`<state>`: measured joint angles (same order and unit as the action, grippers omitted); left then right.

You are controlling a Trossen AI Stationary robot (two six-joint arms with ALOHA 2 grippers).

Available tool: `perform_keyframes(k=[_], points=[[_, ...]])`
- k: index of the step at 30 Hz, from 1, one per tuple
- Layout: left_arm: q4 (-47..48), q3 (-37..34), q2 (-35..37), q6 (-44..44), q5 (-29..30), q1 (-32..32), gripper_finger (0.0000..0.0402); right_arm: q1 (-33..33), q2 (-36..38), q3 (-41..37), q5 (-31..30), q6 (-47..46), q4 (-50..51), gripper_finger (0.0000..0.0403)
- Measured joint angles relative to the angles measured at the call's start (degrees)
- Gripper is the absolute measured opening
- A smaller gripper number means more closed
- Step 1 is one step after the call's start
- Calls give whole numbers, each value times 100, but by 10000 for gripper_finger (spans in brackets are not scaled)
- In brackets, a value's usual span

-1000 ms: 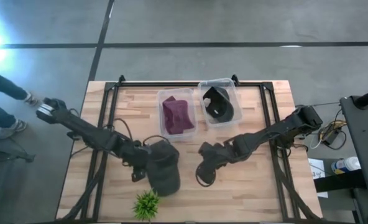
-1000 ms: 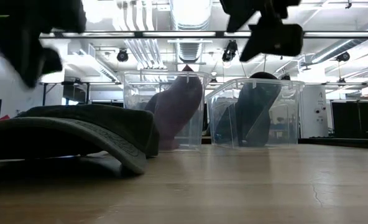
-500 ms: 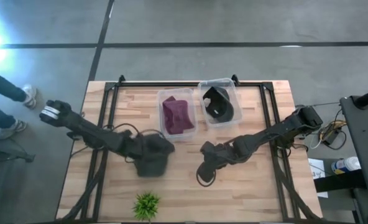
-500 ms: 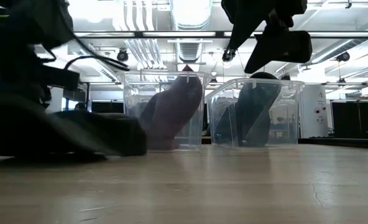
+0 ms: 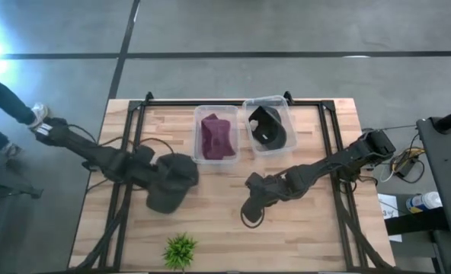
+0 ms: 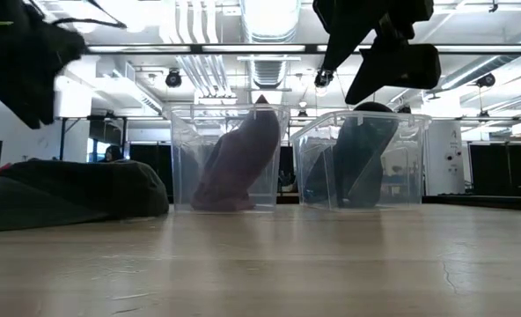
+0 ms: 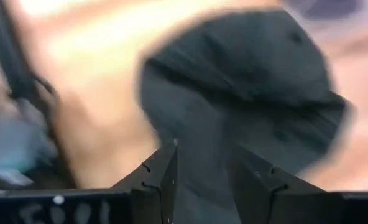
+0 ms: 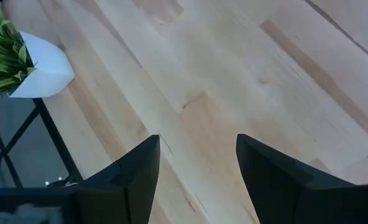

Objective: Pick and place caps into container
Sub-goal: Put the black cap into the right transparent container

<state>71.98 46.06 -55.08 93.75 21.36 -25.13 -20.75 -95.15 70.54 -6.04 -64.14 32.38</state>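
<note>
A dark grey-olive cap (image 5: 172, 181) lies on the table left of the middle, low at the left of the low view (image 6: 67, 189). My left gripper (image 5: 148, 176) is part open above it; the wrist view shows the cap (image 7: 252, 81) reaching away from the fingers. A maroon cap (image 5: 216, 138) stands in the left clear tub (image 6: 234, 158). Another dark cap (image 5: 267, 128) sits in the right tub (image 6: 357, 158). My right gripper (image 5: 248, 217) hangs open over bare wood (image 8: 196, 168), right of the middle. My left gripper is above the cap's edge nearest the arm (image 7: 202, 180) with nothing between its two fingers (image 7: 162, 180), coming from the table's left, slanting down. Blur hides whether that edge is brim or crown. The cap's body rests on the table (image 6: 84, 211).
Both clear tubs (image 5: 205, 156) (image 5: 280, 106) stand side by side at the far middle. A small green plant in a white pot (image 5: 180, 250) (image 8: 10, 56) stands at the near edge. A black frame runs along the table's sides (image 5: 126, 152). A person's legs (image 5: 4, 114) show beyond the left edge.
My left gripper has drawn back toward the table's left and far edge, holding nothing. The dark cap has slid with it along the table, away from the plant, to a spot left of the maroon cap's tub. The person's legs have shifted.
</note>
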Motion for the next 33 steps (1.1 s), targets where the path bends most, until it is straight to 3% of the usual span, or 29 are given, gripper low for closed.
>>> perform_keyframes(k=[7, 9, 11, 14, 19, 26, 30, 33], points=[[-599, -30, -191, 2160, -232, -1742, 125, -2, 0, 4, -67, -96, 18, 208], [-988, 14, -324, 1684, -170, -2292, 125, 0, 0, 4, -150, -55, 33, 208], [-1588, 128, -509, 520, -144, -2829, 125, 2, 0, 4, -165, 42, 33, 208], [-1421, 394, -980, -236, -209, -3324, 125, 47, 0, -9, -168, 186, 27, 208], [-755, 794, -1965, -765, -672, -3560, 125, 158, 0, -20, -164, 292, 42, 208], [-265, 1237, -3450, -1905, -290, -3601, 125, 229, 0, -22, -132, 284, 44, 208], [656, 1322, -4086, -1604, 31, -3599, 125, 229, 0, -24, -94, 242, 42, 208], [573, 1311, -4242, -1306, 60, -3636, 126, 229, 0, -24, -43, 200, 44, 208]])
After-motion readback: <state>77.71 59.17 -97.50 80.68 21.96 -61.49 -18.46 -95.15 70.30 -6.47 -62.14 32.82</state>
